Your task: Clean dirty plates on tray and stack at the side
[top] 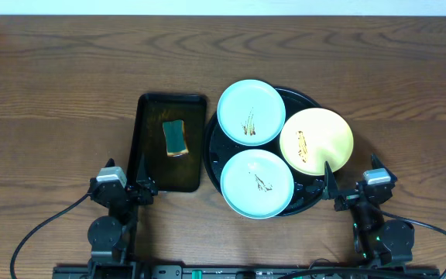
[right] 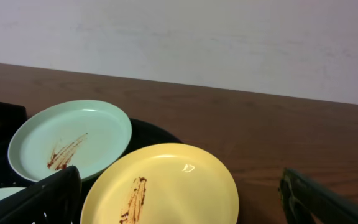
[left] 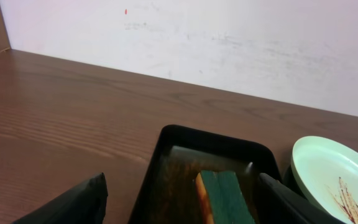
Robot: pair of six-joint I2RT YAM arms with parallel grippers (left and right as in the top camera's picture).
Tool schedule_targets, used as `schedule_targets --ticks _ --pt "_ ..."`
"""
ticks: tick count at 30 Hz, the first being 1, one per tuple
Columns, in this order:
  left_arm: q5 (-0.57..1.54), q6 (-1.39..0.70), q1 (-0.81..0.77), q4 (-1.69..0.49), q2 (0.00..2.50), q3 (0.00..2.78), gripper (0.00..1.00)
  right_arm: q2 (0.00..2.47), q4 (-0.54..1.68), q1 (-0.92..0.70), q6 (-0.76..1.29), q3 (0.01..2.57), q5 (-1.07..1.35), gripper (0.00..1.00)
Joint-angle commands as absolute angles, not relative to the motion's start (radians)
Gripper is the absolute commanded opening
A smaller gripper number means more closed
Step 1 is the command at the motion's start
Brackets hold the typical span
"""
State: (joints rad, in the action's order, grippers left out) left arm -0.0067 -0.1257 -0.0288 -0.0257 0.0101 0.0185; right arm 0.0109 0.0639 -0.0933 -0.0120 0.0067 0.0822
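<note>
The round black tray [top: 307,99] holds three smeared plates: a mint plate [top: 251,112] at the back, a second mint plate [top: 257,183] in front, and a yellow plate [top: 316,141] overhanging the right rim. My right gripper [top: 332,188] is open near the tray's front right edge. In the right wrist view its open jaws [right: 179,202] frame the yellow plate [right: 166,186], with the back mint plate [right: 73,146] to the left. My left gripper [top: 142,184] is open and empty at the front of the rectangular tray.
A small rectangular black tray [top: 152,147] left of the round one carries a green and orange sponge [top: 176,138]. The left wrist view shows the sponge [left: 225,196] between my open fingers [left: 73,202], and a mint plate [left: 334,177] at right. A pale wall stands behind the table.
</note>
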Motion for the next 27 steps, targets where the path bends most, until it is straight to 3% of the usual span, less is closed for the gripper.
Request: schedule_targets --ticks 1,27 --pt "-0.027 -0.109 -0.025 -0.071 0.005 0.004 0.75 0.005 0.068 -0.101 -0.023 0.006 0.086 0.99" --pt "-0.027 -0.109 -0.025 -0.071 0.005 0.004 0.75 0.005 0.068 -0.101 -0.023 0.006 0.086 0.99"
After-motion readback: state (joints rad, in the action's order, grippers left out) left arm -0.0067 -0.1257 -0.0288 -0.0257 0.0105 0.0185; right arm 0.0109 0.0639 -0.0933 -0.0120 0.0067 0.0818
